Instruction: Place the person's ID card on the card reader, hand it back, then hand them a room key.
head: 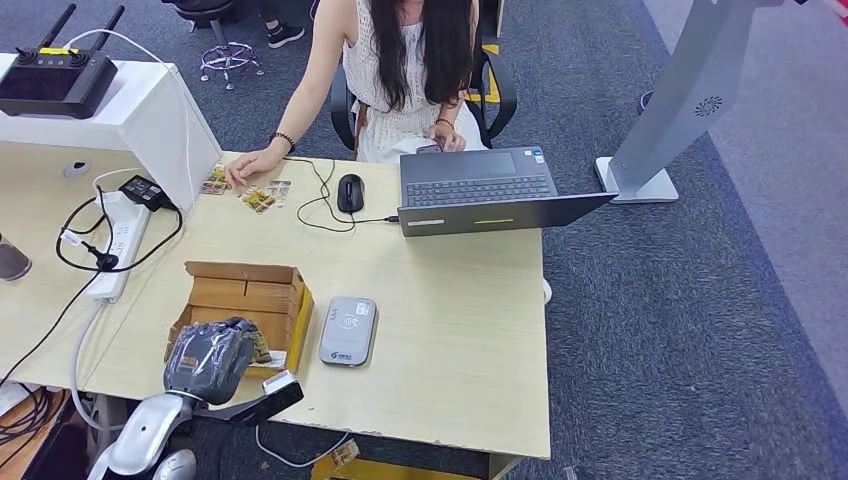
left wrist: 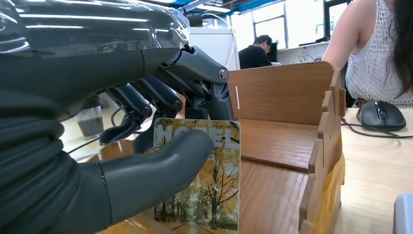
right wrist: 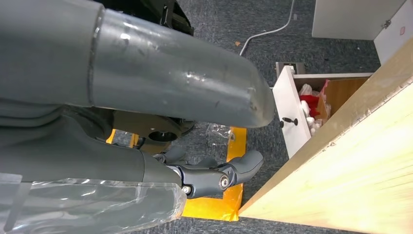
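1. Left hand (head: 212,355), wrapped in clear film, sits in the wooden box (head: 262,288) at the table's (head: 450,340) near edge; the grey card reader (head: 348,330) lies just beside the box. Across the table, a person's hand (head: 250,165) rests by loose cards (head: 262,197).
2. Left wrist view: thumb and fingers (left wrist: 160,163) pinch an upright room key (left wrist: 214,190) printed with autumn trees, inside the box (left wrist: 287,92); its lower edge is cut off.
3. Right wrist view: the right hand (right wrist: 214,178) hangs below the table edge (right wrist: 341,161), fingers curled, holding nothing.
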Robot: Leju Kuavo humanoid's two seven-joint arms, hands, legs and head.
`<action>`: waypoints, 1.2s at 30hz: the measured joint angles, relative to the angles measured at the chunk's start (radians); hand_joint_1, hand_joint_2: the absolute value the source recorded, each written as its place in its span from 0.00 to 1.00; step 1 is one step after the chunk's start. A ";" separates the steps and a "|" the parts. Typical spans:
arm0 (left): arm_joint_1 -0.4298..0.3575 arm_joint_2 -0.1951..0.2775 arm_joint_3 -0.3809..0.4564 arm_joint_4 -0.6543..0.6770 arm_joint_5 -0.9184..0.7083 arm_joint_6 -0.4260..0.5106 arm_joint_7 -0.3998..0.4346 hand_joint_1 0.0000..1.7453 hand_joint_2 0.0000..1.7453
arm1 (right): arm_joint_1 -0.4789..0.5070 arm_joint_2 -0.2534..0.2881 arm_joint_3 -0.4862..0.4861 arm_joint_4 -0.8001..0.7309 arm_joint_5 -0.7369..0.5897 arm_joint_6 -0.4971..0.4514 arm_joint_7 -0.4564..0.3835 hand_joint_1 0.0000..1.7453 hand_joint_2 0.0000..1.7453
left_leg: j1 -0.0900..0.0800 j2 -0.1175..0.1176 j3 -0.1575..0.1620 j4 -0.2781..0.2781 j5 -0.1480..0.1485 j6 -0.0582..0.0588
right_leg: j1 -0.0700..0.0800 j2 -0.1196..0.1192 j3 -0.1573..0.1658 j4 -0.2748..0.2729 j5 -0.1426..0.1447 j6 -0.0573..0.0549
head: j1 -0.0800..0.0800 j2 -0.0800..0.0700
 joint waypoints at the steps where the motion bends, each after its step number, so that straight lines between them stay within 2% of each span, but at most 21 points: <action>1: 0.001 0.000 0.000 0.000 0.000 0.003 0.006 1.00 1.00 | 0.000 0.000 0.000 0.000 0.000 0.000 0.000 0.00 0.00 | 0.000 0.000 0.000 0.000 0.000 0.000 | 0.000 0.000 0.000 0.000 0.000 0.000 | 0.000 0.000; 13: -0.008 -0.016 0.025 -0.008 -0.001 0.069 0.032 1.00 1.00 | 0.004 0.000 0.000 0.000 0.003 0.000 0.000 0.00 0.00 | 0.000 0.000 0.000 0.000 0.000 0.000 | 0.000 0.000 0.000 0.000 0.000 0.000 | 0.000 0.000; 18: -0.059 -0.022 0.031 -0.022 -0.012 0.104 0.017 1.00 1.00 | 0.003 0.000 0.000 0.000 0.010 0.000 0.000 0.00 0.00 | 0.000 0.000 0.000 0.000 0.000 0.000 | 0.000 -0.001 0.000 0.000 0.000 0.000 | 0.000 0.000; 22: -0.153 -0.033 0.031 -0.024 -0.040 0.178 0.012 1.00 1.00 | -0.004 0.000 0.000 0.000 0.023 0.002 0.003 0.00 0.00 | 0.000 -0.001 0.000 0.001 0.002 0.001 | 0.000 -0.001 0.000 0.000 0.001 0.000 | 0.000 0.000; 28: -0.350 -0.053 0.031 0.039 -0.113 0.265 0.038 1.00 1.00 | -0.026 0.000 0.003 0.001 0.035 0.003 0.013 0.00 0.00 | 0.000 -0.001 -0.001 0.001 0.004 0.000 | 0.000 -0.001 -0.001 0.000 0.004 0.000 | 0.000 0.000; 32: -0.508 -0.063 0.031 0.157 -0.162 0.280 0.071 1.00 1.00 | -0.037 0.000 0.009 0.004 0.036 0.003 0.023 0.00 0.00 | 0.000 -0.001 -0.001 0.001 0.005 0.000 | 0.000 -0.001 -0.002 0.000 0.005 0.000 | 0.000 0.000; 36: -0.678 -0.069 0.030 0.333 -0.236 0.271 0.114 1.00 1.00 | -0.046 0.000 0.023 0.010 0.036 0.006 0.033 0.00 0.00 | 0.000 -0.001 -0.002 0.001 0.007 0.000 | 0.000 -0.001 -0.003 0.001 0.006 -0.001 | 0.000 0.000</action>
